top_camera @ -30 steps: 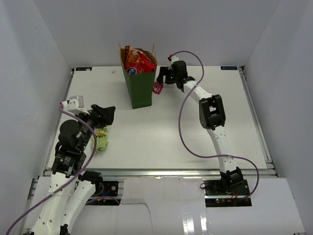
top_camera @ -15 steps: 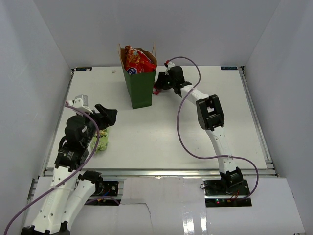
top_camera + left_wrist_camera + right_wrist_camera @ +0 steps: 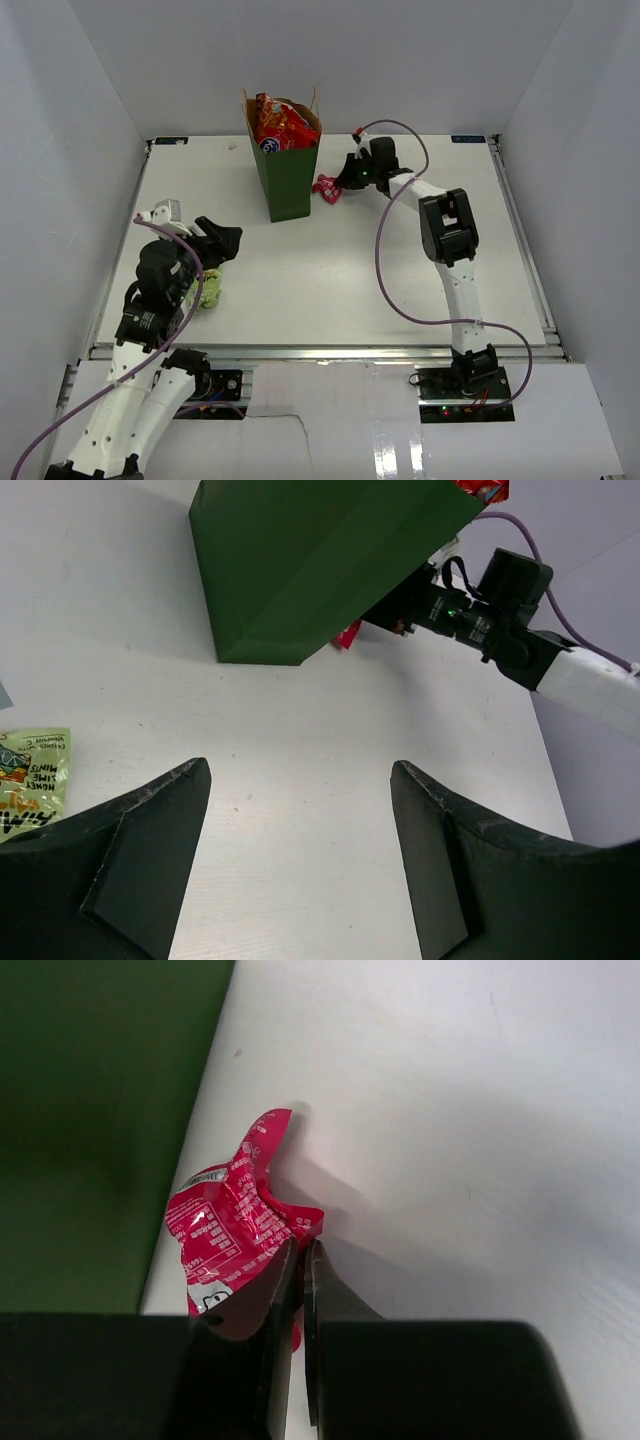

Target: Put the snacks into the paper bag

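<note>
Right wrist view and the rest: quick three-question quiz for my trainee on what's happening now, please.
1. True or false: the right gripper has its jaws shut on the pink packet.
2. Fill in: the left gripper has its jaws ____.
3. The light green packet is: A) held by the left gripper, B) lying on the table near the left gripper, C) under the right gripper.
Key: 1 true; 2 open; 3 B.

The light green packet [image 3: 30,780] lying at the near left carries dark lettering that reads "HONEY", then what looks like "LIME", then "MINIS"; the smaller print beside it is too fine to make out. The pink packet [image 3: 235,1235] just right of the paper bag [image 3: 288,185] bears white print, and the red packet in the bag has a round blue-and-white logo, neither legible.
</note>
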Robot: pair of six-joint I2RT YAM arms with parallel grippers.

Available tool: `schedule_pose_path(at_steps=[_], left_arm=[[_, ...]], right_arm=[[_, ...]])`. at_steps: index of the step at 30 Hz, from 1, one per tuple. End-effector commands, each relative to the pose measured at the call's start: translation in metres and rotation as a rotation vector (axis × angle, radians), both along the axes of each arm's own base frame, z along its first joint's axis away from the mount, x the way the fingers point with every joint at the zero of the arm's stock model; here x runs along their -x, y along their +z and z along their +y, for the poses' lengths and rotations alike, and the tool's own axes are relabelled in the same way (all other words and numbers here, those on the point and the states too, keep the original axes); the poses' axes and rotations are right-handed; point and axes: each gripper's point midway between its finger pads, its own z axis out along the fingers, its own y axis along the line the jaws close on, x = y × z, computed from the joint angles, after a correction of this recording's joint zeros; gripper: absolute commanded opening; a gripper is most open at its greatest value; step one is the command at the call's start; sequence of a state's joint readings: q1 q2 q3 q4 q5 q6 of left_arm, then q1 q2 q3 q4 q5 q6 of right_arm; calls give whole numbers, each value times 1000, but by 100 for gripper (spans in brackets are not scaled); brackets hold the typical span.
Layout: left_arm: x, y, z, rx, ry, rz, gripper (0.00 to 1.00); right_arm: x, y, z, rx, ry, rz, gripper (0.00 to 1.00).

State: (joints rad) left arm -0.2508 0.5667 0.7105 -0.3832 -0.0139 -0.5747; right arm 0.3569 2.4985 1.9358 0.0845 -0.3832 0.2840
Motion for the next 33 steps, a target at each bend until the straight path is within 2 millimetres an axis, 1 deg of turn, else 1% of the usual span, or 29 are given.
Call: schedule_pose_path(at_steps=[1, 2, 3, 4, 5, 6, 7, 11, 12, 13, 14, 15, 16, 17, 18, 19, 20, 21, 22, 23, 24, 25, 26, 27, 28, 29, 30, 32, 33], left_arm=[[3, -9, -2, 33, -3, 19, 83], [2, -13, -1, 39, 11, 28, 83], [3, -17, 0, 60, 27, 47, 83], [3, -23, 1, 67, 34, 61, 83], [3, -27, 2, 71, 42, 74, 83], [3, -31, 3, 87, 62, 91, 83], [3, -34, 4, 90, 67, 102, 83], [1, -47, 4, 93, 81, 143, 83], [0, -49, 6, 92, 93, 151, 83], [0, -51, 7, 91, 100, 161, 83], [-1, -55, 8, 85, 110, 181, 83], [-1, -57, 9, 82, 120, 194, 83], [-2, -59, 12, 83, 142, 206, 83], [-2, -63, 13, 79, 150, 220, 83], [-2, -68, 14, 74, 159, 244, 83], [-3, -70, 15, 76, 171, 256, 83], [-2, -70, 15, 78, 173, 264, 83], [-2, -73, 15, 74, 173, 279, 83], [-3, -73, 15, 78, 176, 281, 83], [-2, -73, 15, 81, 177, 288, 83], [-2, -72, 14, 85, 177, 287, 82], [-1, -71, 14, 89, 178, 286, 83], [0, -71, 15, 95, 183, 293, 82], [2, -69, 15, 101, 186, 288, 82], [3, -68, 16, 107, 188, 284, 82], [5, -69, 16, 108, 191, 288, 82], [6, -68, 17, 120, 199, 288, 82], [11, -67, 19, 130, 210, 285, 82], [11, -67, 21, 134, 220, 283, 82]], right_arm=[[14, 90, -21, -133, 183, -138, 8], [25, 88, -29, -154, 214, -126, 8], [26, 99, -43, -177, 223, -140, 8], [38, 126, -47, -208, 272, -179, 8], [47, 127, -55, -224, 288, -190, 8], [51, 136, -68, -234, 294, -210, 8], [65, 165, -71, -245, 333, -267, 8], [105, 206, -86, -265, 419, -345, 8], [120, 225, -88, -258, 449, -396, 8], [127, 236, -88, -252, 465, -426, 8], [139, 259, -85, -236, 496, -494, 8], [141, 260, -81, -238, 505, -494, 8], [145, 284, -78, -203, 520, -568, 8], [147, 295, -72, -181, 530, -599, 8], [146, 305, -58, -149, 517, -628, 8], [152, 326, -39, -113, 546, -687, 8], [144, 333, -42, -76, 511, -709, 8], [141, 333, -20, -36, 486, -720, 8], [136, 349, -12, 14, 468, -791, 8], [142, 354, 11, 30, 473, -821, 8], [126, 350, 18, 78, 408, -834, 8], [119, 355, 25, 100, 379, -866, 8], [120, 374, 41, 103, 366, -931, 8], [103, 366, 47, 134, 311, -929, 8], [96, 368, 52, 139, 284, -946, 8], [94, 386, 59, 126, 256, -998, 8], [79, 379, 63, 148, 213, -1008, 8], [74, 386, 72, 153, 176, -1064, 8], [67, 379, 75, 180, 162, -1076, 8]])
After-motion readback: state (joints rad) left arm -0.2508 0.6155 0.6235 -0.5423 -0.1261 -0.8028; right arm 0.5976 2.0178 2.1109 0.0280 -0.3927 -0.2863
